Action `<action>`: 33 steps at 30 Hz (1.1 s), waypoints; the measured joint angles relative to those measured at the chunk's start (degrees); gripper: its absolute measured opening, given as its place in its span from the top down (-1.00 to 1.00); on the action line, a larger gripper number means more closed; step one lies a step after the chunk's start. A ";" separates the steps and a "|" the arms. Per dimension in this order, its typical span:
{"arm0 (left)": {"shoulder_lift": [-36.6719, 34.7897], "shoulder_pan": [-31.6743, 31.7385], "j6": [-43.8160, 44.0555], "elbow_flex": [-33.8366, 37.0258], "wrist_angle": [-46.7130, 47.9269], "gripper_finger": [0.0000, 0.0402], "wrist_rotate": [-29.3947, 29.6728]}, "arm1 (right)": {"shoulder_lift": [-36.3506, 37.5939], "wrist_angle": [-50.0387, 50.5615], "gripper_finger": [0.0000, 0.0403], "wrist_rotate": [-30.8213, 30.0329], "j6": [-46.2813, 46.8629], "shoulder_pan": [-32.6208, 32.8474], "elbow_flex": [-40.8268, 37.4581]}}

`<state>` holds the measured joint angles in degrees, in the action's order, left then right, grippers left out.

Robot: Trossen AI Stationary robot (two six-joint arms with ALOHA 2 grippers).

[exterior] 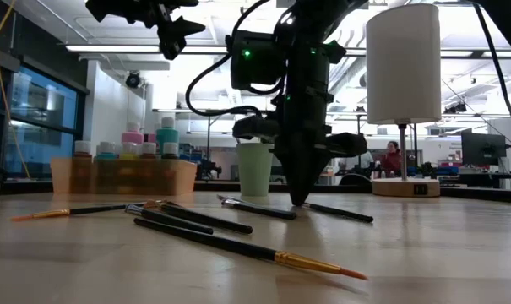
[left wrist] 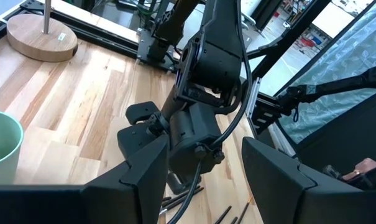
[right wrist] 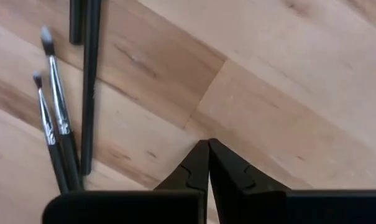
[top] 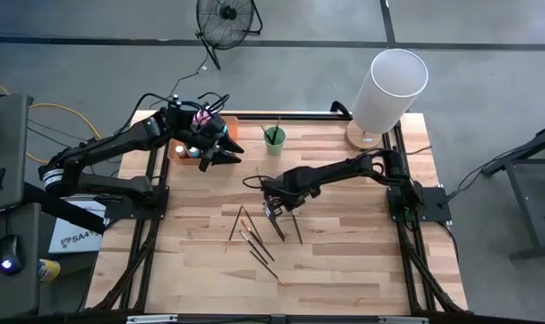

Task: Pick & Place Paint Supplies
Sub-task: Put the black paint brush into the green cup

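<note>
Several thin dark-handled brushes (top: 254, 238) lie flat on the wooden table, seen close in the low view (exterior: 196, 221). Small paint bottles (exterior: 145, 143) with pale caps stand in the orange tray (exterior: 124, 177). My right gripper (top: 272, 209) points straight down among the brushes with its fingers shut (right wrist: 207, 144). Two brushes (right wrist: 54, 118) lie off to one side of it, apart from it. My left gripper (top: 216, 153) hangs open above the table beside the tray (top: 177, 148), with nothing between its fingers (left wrist: 203, 180). My right gripper comes from above with its shut fingertips (exterior: 299, 201) down at the bare wood. Whether they touch the table I cannot tell. No brush shows between them.
A green cup (top: 274, 140) with a brush in it stands at the far middle. A white cylinder lamp (top: 389, 85) on a round wooden base stands at the far right corner. The near half of the table (top: 362, 270) has brushes lying on it. A person (exterior: 393, 159) sits far behind.
</note>
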<state>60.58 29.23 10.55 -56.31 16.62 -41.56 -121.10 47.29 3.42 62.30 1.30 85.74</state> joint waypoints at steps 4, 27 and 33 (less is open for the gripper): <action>0.00 0.00 0.00 0.00 -0.04 0.01 0.00 | 1.39 -0.05 0.98 1.21 -0.34 0.01 -0.14; 0.00 0.02 0.20 0.00 -0.07 0.01 0.05 | 22.47 -28.25 0.98 -37.48 -27.61 -5.89 0.21; -0.02 0.00 0.23 0.00 -0.02 0.01 0.09 | 21.36 -36.23 0.98 -40.73 -39.26 -12.26 0.18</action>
<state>60.55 29.23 10.77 -56.31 16.60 -41.47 -99.73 11.06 -37.31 23.05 -10.96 85.92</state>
